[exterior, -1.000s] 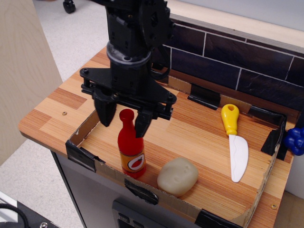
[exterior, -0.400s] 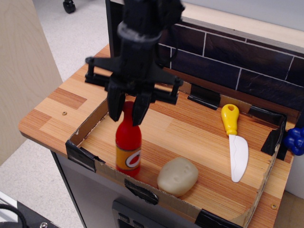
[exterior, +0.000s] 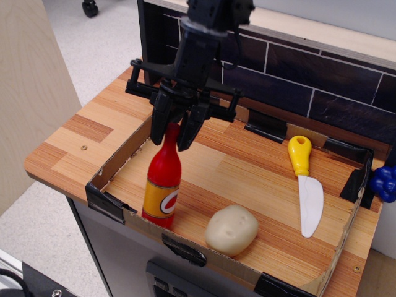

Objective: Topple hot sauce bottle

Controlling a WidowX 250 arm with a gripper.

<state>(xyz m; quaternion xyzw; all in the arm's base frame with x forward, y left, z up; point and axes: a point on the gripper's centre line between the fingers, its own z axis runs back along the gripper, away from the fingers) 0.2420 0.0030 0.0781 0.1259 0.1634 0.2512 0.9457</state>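
Observation:
The hot sauce bottle [exterior: 162,185] is glossy red with an orange-yellow label. It stands in the front left corner of the cardboard-rimmed wooden tray [exterior: 114,166], tilted, with its top leaning toward the back right. My black gripper [exterior: 173,133] comes down from above. Its two fingers [exterior: 158,127] are closed on either side of the bottle's red cap and neck, and the cap shows between them.
A beige potato-shaped toy [exterior: 231,230] lies at the tray's front, right of the bottle. A yellow-handled toy knife [exterior: 305,182] lies at the right. A blue object [exterior: 385,182] sits at the right edge. A dark tiled wall [exterior: 291,80] runs along the back.
The gripper has moved toward the back right, closing its fingers on the cap. The bottle went from upright to tilted, and its base slid slightly left.

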